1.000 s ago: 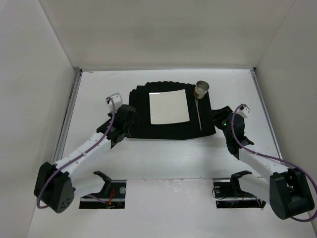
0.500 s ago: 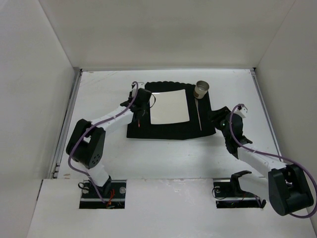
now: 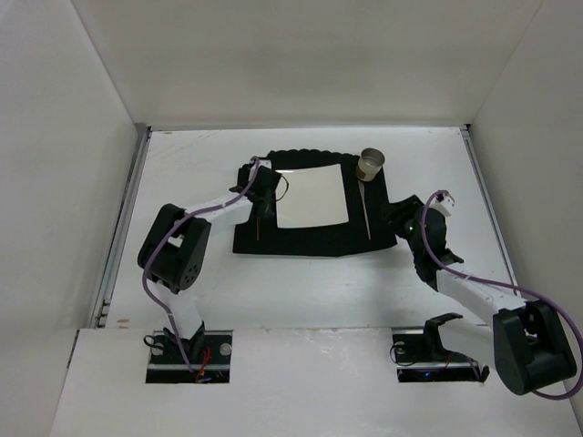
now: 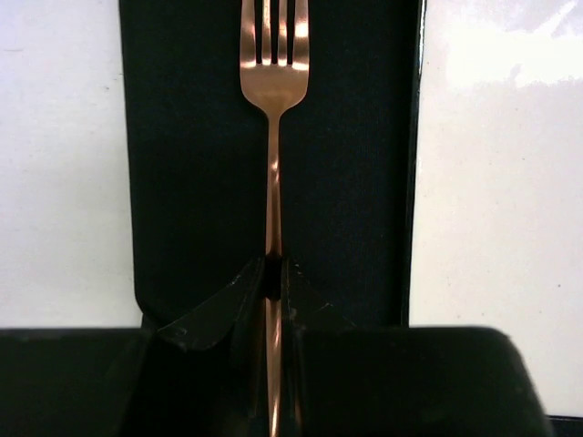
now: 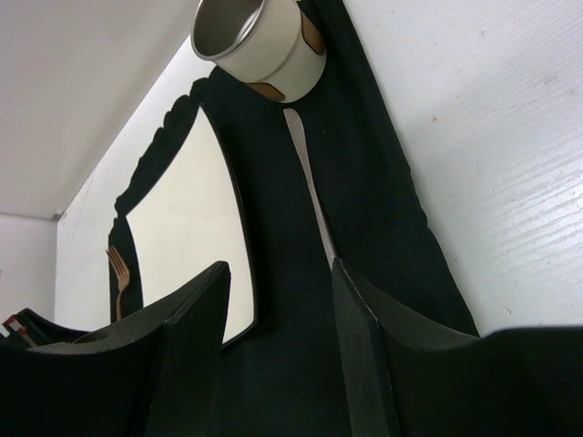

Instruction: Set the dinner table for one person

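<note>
While clenching the fork [image 4: 273, 91] in the left gripper [image 4: 273, 269], lay it flat just left of the plate [image 4: 501, 200], parallel to its edge; leave right gripper [image 5: 280, 282] open-fingered, empty.

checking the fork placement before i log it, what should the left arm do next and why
Probably open the left jaws and release: they are shut on the fork, which lines up straight along the black mat beside the white plate.
</note>
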You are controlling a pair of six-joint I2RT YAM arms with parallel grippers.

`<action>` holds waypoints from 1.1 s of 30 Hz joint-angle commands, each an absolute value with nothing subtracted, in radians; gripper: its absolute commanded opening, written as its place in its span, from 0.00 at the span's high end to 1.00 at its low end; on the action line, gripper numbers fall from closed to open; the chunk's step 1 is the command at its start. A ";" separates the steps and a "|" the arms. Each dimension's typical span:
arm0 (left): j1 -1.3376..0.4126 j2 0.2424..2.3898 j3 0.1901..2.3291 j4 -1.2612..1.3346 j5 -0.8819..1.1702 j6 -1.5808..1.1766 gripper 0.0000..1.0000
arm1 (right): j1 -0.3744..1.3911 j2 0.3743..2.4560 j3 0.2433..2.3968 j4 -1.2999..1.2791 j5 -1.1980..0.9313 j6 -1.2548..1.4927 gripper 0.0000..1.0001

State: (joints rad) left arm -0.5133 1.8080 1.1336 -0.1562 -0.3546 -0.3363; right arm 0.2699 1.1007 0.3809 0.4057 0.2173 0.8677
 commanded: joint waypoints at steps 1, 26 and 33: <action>-0.516 1.819 1.164 -0.140 -0.333 -0.327 0.93 | 0.281 1.095 0.423 0.466 0.222 0.854 0.46; -0.496 1.274 0.856 -0.140 -0.391 -0.531 0.35 | 0.271 1.062 0.396 0.466 0.245 0.865 0.46; -0.348 0.916 0.573 -0.179 -0.396 -0.676 0.00 | 0.232 0.973 0.341 0.466 0.311 0.902 0.47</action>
